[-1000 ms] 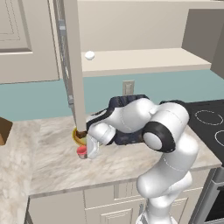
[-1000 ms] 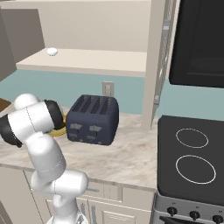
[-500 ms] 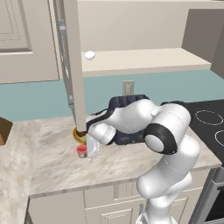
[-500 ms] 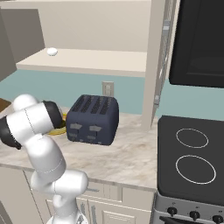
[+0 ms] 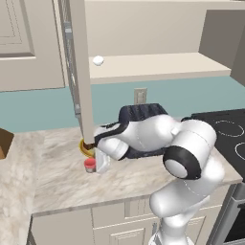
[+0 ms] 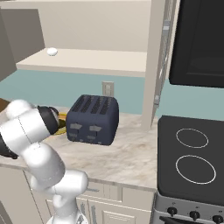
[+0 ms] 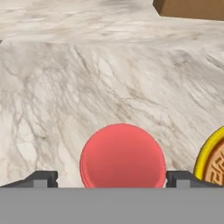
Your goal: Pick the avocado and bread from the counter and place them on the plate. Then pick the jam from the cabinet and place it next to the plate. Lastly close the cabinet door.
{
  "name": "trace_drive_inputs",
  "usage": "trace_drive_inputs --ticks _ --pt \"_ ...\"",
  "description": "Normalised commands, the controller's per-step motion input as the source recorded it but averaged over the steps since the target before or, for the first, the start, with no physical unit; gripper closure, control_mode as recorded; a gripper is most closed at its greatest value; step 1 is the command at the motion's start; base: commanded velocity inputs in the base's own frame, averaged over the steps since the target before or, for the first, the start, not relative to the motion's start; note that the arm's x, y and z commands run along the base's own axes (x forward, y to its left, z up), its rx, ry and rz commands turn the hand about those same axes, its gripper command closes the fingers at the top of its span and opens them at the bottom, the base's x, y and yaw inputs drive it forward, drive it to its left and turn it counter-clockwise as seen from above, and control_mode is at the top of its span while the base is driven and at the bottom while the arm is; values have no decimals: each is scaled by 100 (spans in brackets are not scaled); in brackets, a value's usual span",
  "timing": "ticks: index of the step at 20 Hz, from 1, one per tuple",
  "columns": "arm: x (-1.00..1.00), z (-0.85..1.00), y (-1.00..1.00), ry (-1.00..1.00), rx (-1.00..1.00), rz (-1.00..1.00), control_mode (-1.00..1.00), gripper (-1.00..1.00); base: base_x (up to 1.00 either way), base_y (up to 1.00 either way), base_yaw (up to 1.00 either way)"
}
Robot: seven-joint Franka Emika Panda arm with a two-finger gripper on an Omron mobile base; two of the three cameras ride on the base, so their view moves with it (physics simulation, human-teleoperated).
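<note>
The jam, a small red jar seen from above, stands on the beige marble counter just left of the plate's yellow rim. My gripper is open, with one dark fingertip on each side of the jar and a gap between only the left tip and the jar. The brown bread lies on the plate at the frame's edge. In the left base view the jam sits beside the plate, and my gripper is low over it. The cabinet door stands open. The avocado is hidden.
A dark toaster stands behind the arm, with the black stove to its right. A white ball rests on the cabinet shelf. A brown box sits at the counter's left end.
The fingers have spread apart and let go of the jam, which now stands on the counter by the plate. The arm's elbow has moved down and outward, while the hand has barely moved.
</note>
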Motion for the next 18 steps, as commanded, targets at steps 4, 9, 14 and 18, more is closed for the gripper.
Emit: trace_drive_inputs --ticks 4,9,14,18 --pt "-10 58 -21 0 1 0 -100 -100 0 0 0" --pt "-21 59 -18 0 0 0 -100 -100 0 0 0" --pt "-29 65 -14 0 1 0 -100 -100 0 0 0" --pt "-35 77 -18 0 2 -2 -100 -100 0 0 0"
